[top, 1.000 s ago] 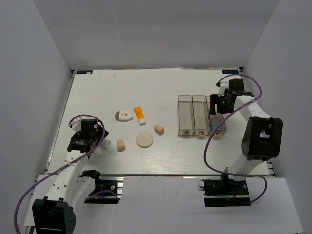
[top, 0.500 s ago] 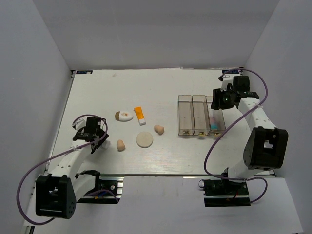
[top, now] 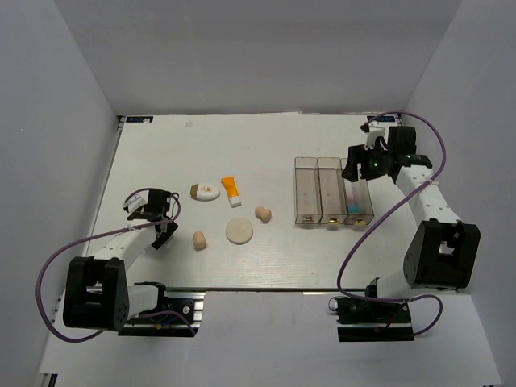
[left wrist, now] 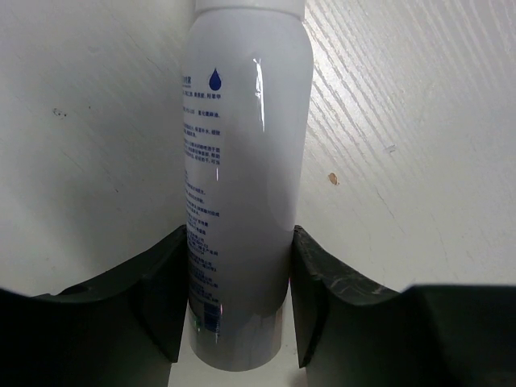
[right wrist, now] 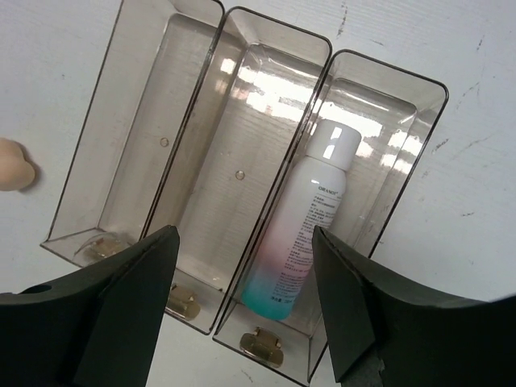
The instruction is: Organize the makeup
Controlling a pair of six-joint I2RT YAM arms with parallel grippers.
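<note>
In the left wrist view a white bottle (left wrist: 242, 161) with a blue drop mark lies on the table, and my left gripper (left wrist: 239, 242) is shut on its sides. From above, that gripper (top: 163, 226) is at the table's left and covers the bottle. My right gripper (top: 360, 165) hangs open over the clear organizer (top: 306, 189). A pink-white-blue bottle (right wrist: 302, 226) lies in the organizer's right compartment, below the open right gripper (right wrist: 244, 238). On the table lie a compact (top: 205, 191), an orange tube (top: 232, 191), a round puff (top: 239, 231) and two peach sponges (top: 263, 214) (top: 199, 239).
The organizer's left and middle compartments (right wrist: 234, 145) hold nothing. One sponge (right wrist: 14, 164) sits just left of the organizer. Grey walls close in the table on three sides. Purple cables loop beside both arms.
My left gripper's jaws have closed in on the white bottle as the arm settled lower. The right gripper has drawn back a little from the organizer's right compartment, where the bottle stays.
</note>
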